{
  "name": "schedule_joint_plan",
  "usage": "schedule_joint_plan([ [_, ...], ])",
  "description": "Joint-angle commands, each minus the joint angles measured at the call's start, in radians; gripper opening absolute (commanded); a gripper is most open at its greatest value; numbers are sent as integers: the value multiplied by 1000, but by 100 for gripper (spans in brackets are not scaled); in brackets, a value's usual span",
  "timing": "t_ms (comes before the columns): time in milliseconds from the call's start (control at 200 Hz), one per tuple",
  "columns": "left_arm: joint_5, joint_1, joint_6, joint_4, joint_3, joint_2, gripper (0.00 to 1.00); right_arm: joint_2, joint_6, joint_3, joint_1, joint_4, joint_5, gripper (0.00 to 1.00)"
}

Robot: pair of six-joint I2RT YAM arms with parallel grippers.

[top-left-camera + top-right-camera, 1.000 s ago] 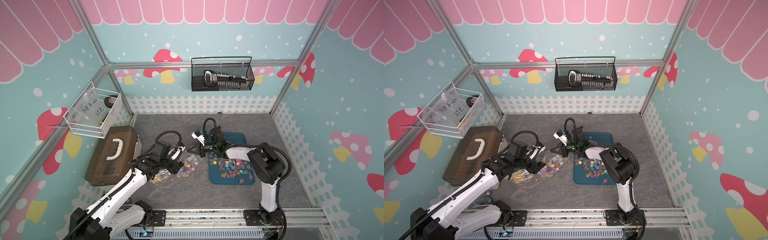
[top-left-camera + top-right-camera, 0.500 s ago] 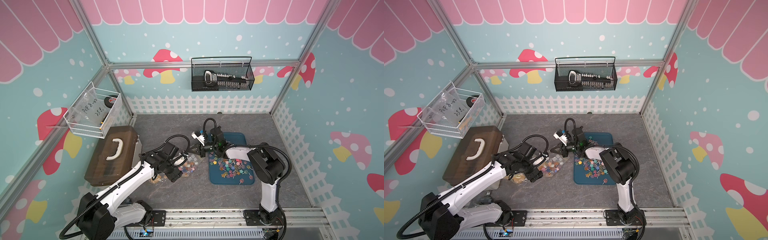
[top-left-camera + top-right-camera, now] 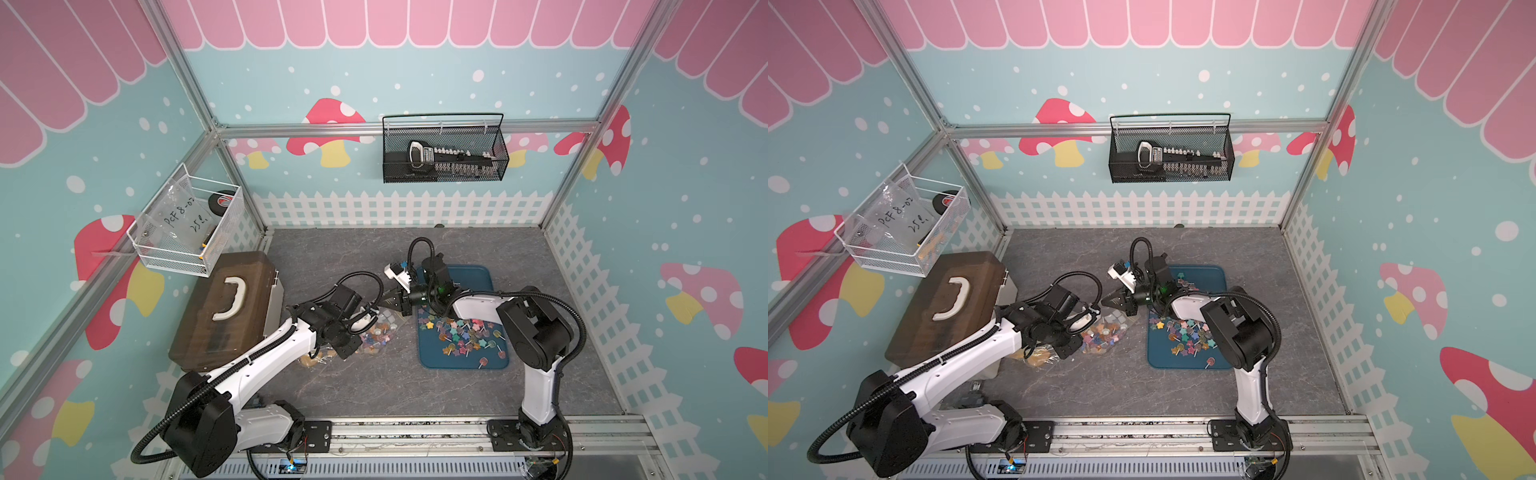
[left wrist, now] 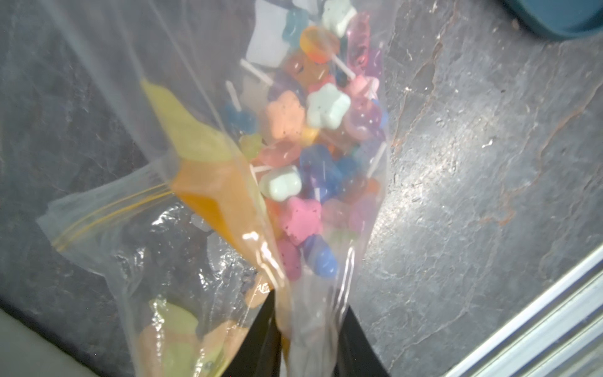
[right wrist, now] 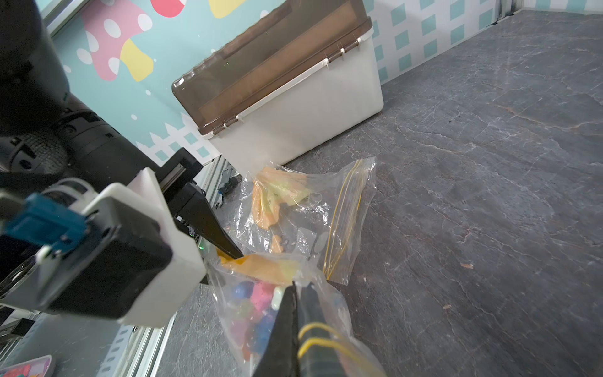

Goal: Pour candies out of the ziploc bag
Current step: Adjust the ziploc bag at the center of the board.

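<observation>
Left gripper (image 4: 308, 303): fingers closing on one end of the ziploc bag (image 3: 376, 332). Right gripper (image 5: 301, 289): fingers closed on its yellow zip edge. The bag is mid-tabletop (image 3: 374, 386), just left of the blue tray (image 3: 461, 366). Candies (image 4: 293, 156) fill the bag, and more lie loose on the tray.
</observation>
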Motion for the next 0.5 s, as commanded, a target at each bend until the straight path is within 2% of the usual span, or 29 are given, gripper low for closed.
schedule_joint_plan([
  [0, 20, -2, 16, -21, 40, -15, 11, -35, -27, -9, -1, 24, -1, 0],
  [95, 14, -3, 18, -43, 67, -18, 0, -36, -26, -10, -2, 22, 1, 0],
  [325, 13, -20, 12, -59, 160, -19, 0, -29, -25, -11, -1, 21, 8, 0],
  [495, 28, -37, 15, -50, 209, 39, 0, -29, -25, -18, -1, 20, 11, 0],
])
